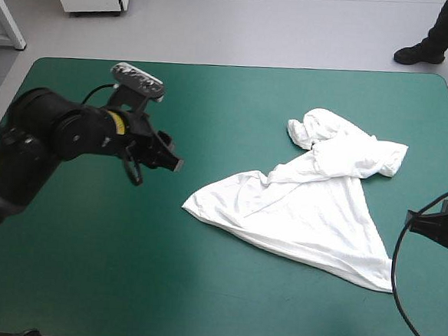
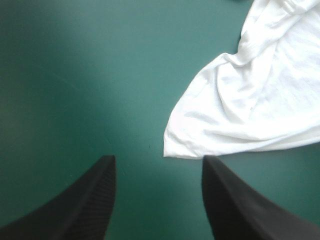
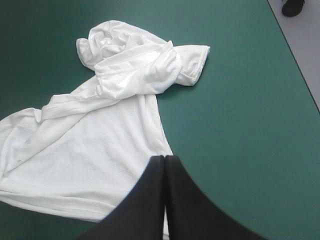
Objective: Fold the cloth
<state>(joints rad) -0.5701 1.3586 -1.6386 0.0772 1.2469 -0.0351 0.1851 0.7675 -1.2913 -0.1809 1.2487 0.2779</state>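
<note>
Left pincer [image 2: 159, 159]: fingers apart over the teal-green cover [image 2: 75, 75], nearest corner of the T-shirt [image 2: 250, 100] just ahead. Right pincer [image 3: 164, 159]: pressed together, above the cover right of the T-shirt. T-shirt lies half-spread right of table centre, far end crumpled. My judgement: I nip that corner squarely, both layers.

From my seat the T-shirt [image 1: 313, 213] reads plain white all over, its creases shaded pale grey, and the cover [image 1: 236, 107] is one even teal-green. The fingers [image 3: 145, 200] of the right gripper [image 3: 165, 156] and the left gripper [image 2: 158, 157] are black, the left's finely ribbed on their inner faces. The left arm [image 1: 57, 129] is black with a yellow band [image 1: 116, 122] at its wrist.
</note>
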